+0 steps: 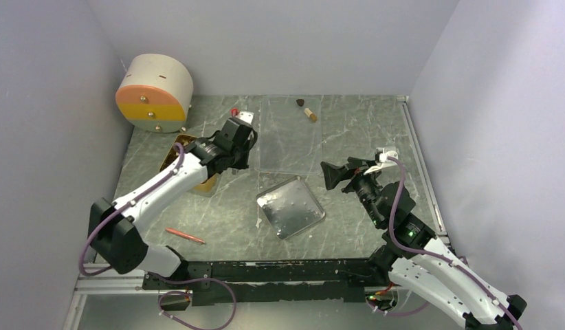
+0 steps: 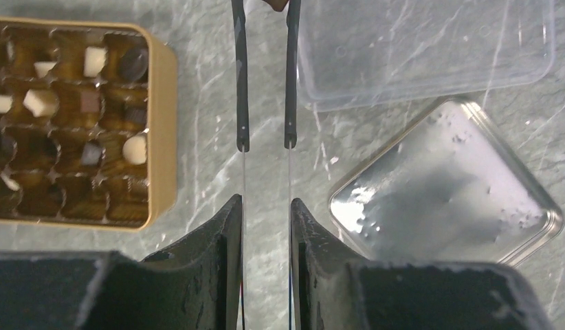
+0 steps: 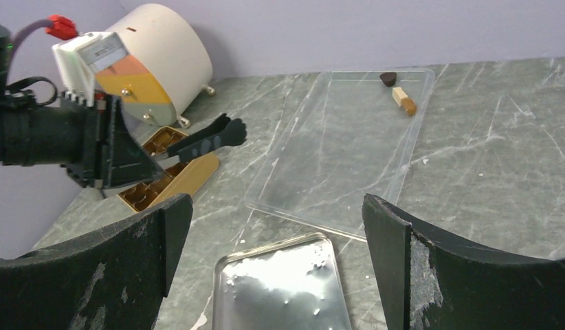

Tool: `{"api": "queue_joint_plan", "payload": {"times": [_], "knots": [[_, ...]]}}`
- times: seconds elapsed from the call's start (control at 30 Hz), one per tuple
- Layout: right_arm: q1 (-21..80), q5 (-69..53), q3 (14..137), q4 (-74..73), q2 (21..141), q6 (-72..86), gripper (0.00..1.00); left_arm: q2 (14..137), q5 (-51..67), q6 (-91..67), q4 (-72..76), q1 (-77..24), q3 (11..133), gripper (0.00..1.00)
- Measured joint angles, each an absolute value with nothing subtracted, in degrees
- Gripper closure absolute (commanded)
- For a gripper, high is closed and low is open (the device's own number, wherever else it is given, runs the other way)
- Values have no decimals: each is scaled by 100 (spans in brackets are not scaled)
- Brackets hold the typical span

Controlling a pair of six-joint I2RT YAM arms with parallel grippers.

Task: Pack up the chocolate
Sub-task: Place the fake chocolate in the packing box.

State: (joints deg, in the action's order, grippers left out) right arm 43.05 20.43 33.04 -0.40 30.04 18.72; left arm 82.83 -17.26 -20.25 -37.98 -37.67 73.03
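Jaws of the left gripper (image 2: 266,206) stand nearly closed, pinching the two slim arms of a pair of black tongs (image 2: 242,82) that runs straight ahead of them. Between the tong tips, at the very top edge of the left wrist view, a small brown bit shows; whether it is chocolate cannot be told.

To the left of these jaws lies a golden compartment box (image 2: 163,158), with cream, brown and dark chocolate pieces (image 2: 94,60) sitting in several of its cells. Ahead and to their right is a clear plastic tray (image 2: 431,48). Nearer on the right lies a square metal tray (image 2: 445,185), one corner turned toward the jaws.

Jaws of the right gripper (image 3: 276,203) are spread wide with nothing between them. Just ahead of them lies the metal tray, with the clear tray beyond it. At that tray's far end, ahead and slightly right, lie loose chocolates: a dark piece (image 3: 388,78), and a cream block touching a brown one (image 3: 403,101). Ahead and to the left stands a round white drum (image 3: 163,62) with an orange and yellow face.

A red-orange pen (image 1: 185,236) lies on the marbled table (image 1: 362,130), back behind the left jaws.
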Motion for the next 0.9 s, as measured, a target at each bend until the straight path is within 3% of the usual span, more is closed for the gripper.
{"api": "queue_joint_plan", "payload": {"times": [0.37,0.9], "knots": [[4305,1927,3208,16,3166,1953,0,7216,-1940,-2554,-4665,-3721,6696,73],[4305,1894,3175,143,3306,1957,0,6667,-2178,-3100,-5553,-3437,6615,71]]}}
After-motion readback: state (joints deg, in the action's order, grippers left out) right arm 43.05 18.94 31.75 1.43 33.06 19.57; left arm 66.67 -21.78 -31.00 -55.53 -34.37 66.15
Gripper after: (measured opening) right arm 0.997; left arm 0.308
